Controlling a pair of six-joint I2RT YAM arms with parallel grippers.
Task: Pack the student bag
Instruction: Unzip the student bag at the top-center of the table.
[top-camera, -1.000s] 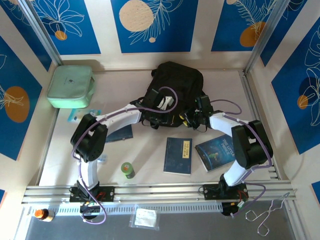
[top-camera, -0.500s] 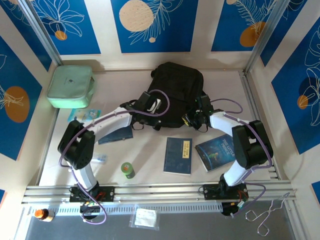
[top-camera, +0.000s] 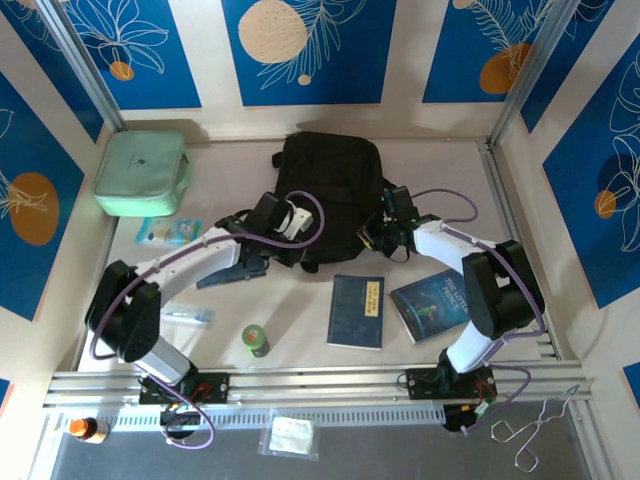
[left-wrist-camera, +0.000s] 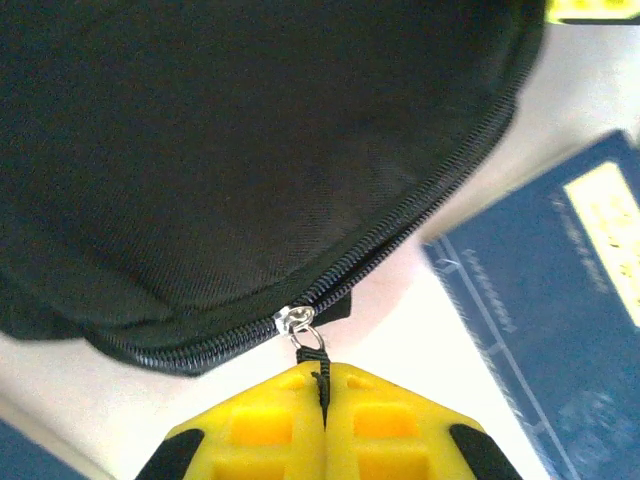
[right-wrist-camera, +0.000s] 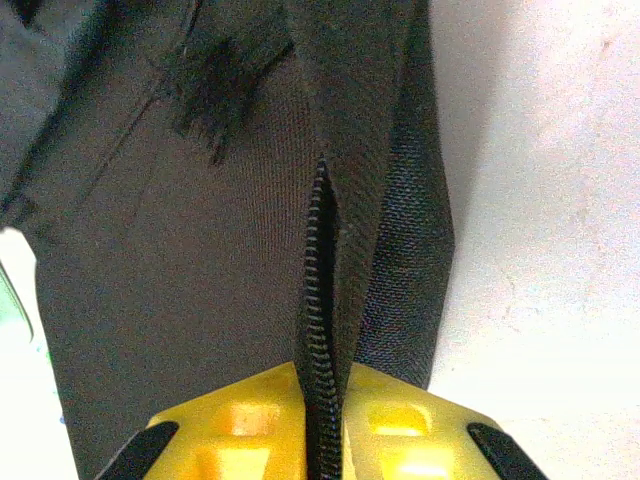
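Note:
The student bag (top-camera: 330, 185), a large black fabric backpack, lies at the back middle of the table. My left gripper (top-camera: 287, 243) is at its near left edge. In the left wrist view its yellow jaws (left-wrist-camera: 322, 372) are shut on the black zipper pull, just below the silver slider (left-wrist-camera: 293, 318). My right gripper (top-camera: 376, 236) is at the bag's near right edge. It (right-wrist-camera: 322, 378) is shut on the fabric fold carrying the zipper teeth (right-wrist-camera: 318, 260).
A mint green zip case (top-camera: 142, 172) sits at the back left. Two blue books (top-camera: 357, 311) (top-camera: 432, 303) lie in front of the bag, and a dark one (top-camera: 230, 270) under my left arm. A green roll (top-camera: 255, 340) and small packets (top-camera: 170, 231) lie front left.
The left arm swung left with the zipper pull, and the bag slid left with it. The right gripper closed on the bag's zipper edge.

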